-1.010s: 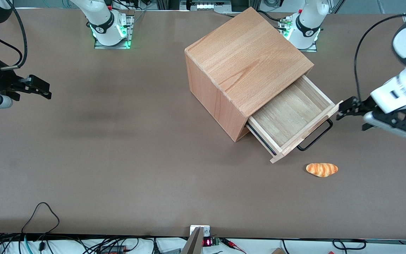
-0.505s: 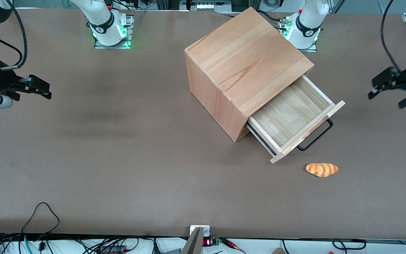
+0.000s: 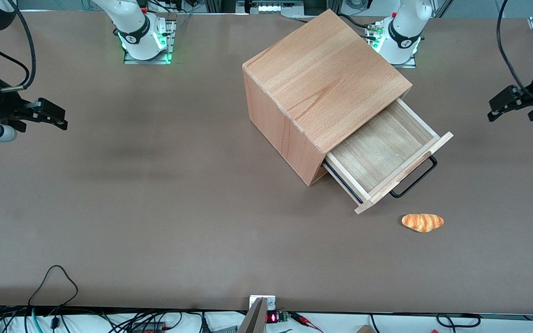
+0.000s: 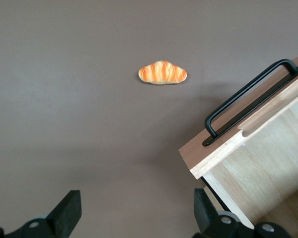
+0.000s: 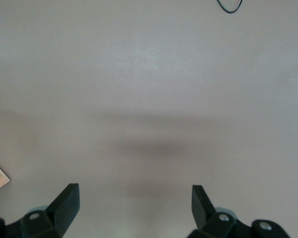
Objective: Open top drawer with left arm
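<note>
Top drawer (image 3: 382, 157): pulled well out of the beech cabinet (image 3: 322, 88), pale plank floor exposed. Its front panel runs diagonally across the table (image 3: 155, 208), facing the working arm's end and angled toward the front camera. Black wire handle (image 3: 415, 179) lies along that front. Gripper (image 3: 502, 107): raised, well clear of the drawer, fingers (image 4: 67, 213) spread wide, holding nothing. Croissant (image 3: 423, 222): on the table near the handle.

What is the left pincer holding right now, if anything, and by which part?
Nothing. The left pincer is open and empty, off toward the working arm's end of the table, apart from the top drawer and its black handle.
</note>
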